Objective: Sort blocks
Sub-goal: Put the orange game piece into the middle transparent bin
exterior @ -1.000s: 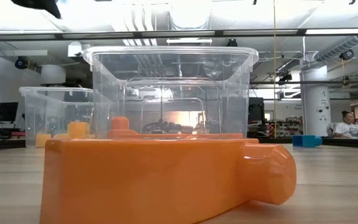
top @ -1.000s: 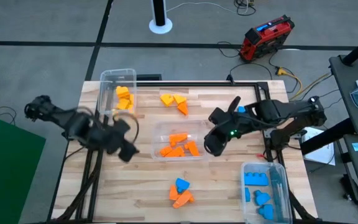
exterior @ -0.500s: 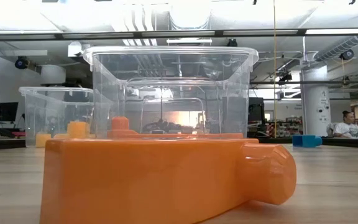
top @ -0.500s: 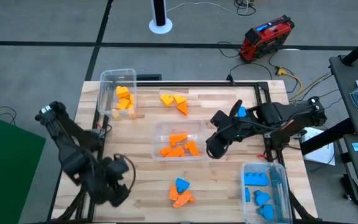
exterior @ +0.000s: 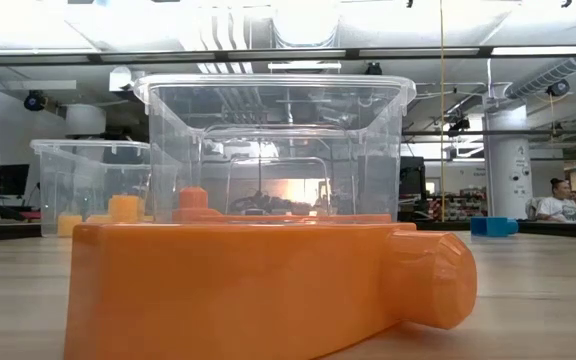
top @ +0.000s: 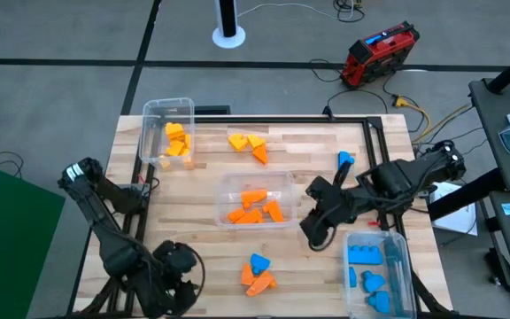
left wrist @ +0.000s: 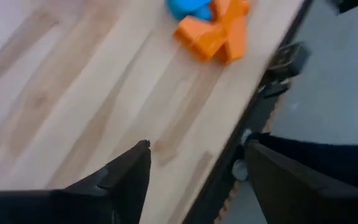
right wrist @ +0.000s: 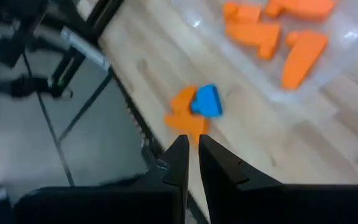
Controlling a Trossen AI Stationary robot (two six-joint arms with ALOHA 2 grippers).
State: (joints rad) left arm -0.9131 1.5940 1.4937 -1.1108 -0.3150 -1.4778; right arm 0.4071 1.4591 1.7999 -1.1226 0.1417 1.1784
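Blocks lie in groups. Yellow blocks [top: 176,140] sit in the far-left clear bin, orange blocks [top: 255,207] in the middle bin, and blue blocks [top: 372,267] in the near-right bin. Loose on the table are a yellow and orange group [top: 248,143], one blue block [top: 344,159], and a blue and orange pile [top: 257,273] near the front edge. My left gripper [top: 182,273] [left wrist: 197,149] hangs open at the front left, left of that pile. My right gripper [top: 313,236] [right wrist: 192,142] is shut and empty between the middle bin and the blue bin.
Three clear bins stand on the wooden table: far left [top: 149,133], middle [top: 224,188], near right [top: 397,244]. In the low view an orange block [exterior: 268,285] fills the foreground before the middle bin [exterior: 278,140]. A black frame edges the table [top: 374,133].
My left gripper has swung from beside the middle bin's left side toward the table's near edge, ending left of the blue and orange pile. My right gripper has moved from the middle bin's right side toward the near edge, closer to the blue bin.
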